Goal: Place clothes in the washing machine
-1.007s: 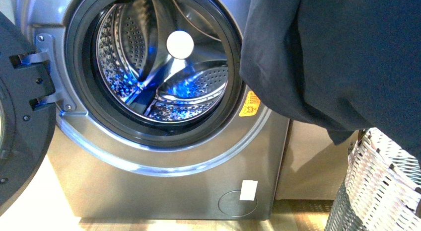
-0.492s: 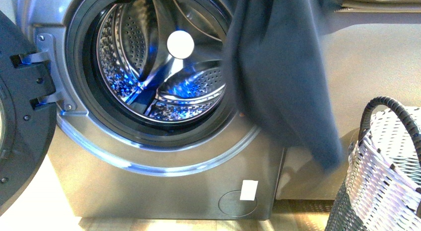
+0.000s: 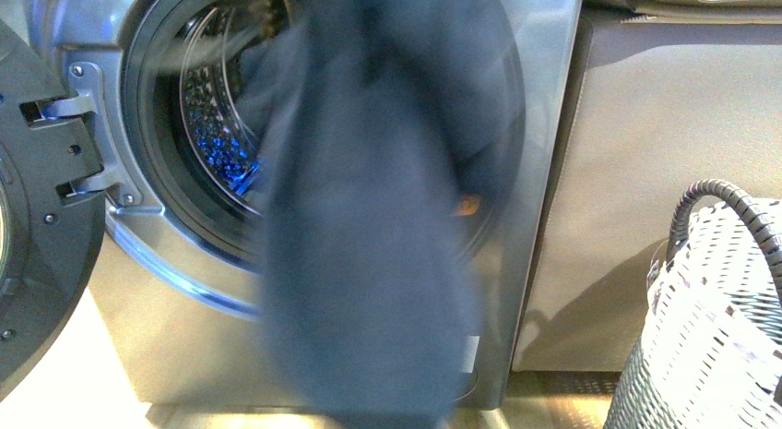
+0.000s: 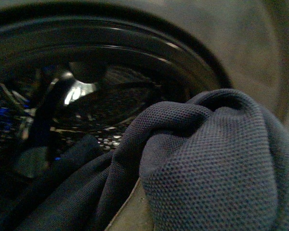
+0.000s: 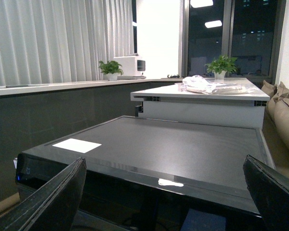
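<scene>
Closest to your left wrist camera, the clothes (image 4: 216, 163) bunch against the lens, so you cannot tell whether the left tool is clamped on them. Your right tool (image 5: 164, 166) stands wide and empty over the machine's top. In the front view the garment hangs blurred across the porthole of the washing machine (image 3: 539, 125), its tail well below the rim. You look to be at the loading step. Next, push the bunch past the rim into the drum (image 3: 207, 125), then feed in the tail
</scene>
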{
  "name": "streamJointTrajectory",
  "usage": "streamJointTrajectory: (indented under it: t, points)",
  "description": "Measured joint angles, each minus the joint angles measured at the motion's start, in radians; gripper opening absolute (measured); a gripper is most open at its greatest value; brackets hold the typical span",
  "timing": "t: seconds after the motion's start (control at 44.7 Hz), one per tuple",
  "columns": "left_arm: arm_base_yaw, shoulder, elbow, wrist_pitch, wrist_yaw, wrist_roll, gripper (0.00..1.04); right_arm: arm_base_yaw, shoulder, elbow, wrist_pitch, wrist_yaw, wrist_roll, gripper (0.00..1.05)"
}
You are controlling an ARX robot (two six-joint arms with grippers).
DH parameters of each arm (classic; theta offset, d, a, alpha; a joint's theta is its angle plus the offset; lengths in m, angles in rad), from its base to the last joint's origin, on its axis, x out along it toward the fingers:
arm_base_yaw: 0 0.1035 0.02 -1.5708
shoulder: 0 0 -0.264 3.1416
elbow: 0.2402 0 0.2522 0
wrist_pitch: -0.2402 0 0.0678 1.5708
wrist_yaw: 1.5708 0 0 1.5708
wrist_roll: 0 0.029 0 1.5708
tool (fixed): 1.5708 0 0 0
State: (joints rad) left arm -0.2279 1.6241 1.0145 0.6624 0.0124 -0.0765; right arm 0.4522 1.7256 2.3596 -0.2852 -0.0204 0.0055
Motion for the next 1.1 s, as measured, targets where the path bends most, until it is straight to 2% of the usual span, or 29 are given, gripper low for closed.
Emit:
streamJointTrajectory:
  t: [0.224,0.559,0.85,1.096]
  points:
    - [0.063,0.103,0.011,0.092,-0.040,0.133,0.07,0.000,0.000,0.000,0.000,0.000,0.000,0.97]
    - [0.077,0.410,0.183,0.181,-0.090,0.225,0.07,0.000,0.000,0.000,0.000,0.000,0.000,0.97]
    - [0.075,0.660,0.504,0.098,-0.126,0.222,0.07,0.000,0.000,0.000,0.000,0.000,0.000,0.97]
    - [0.085,0.871,0.835,0.028,-0.205,0.179,0.07,0.000,0.000,0.000,0.000,0.000,0.000,0.97]
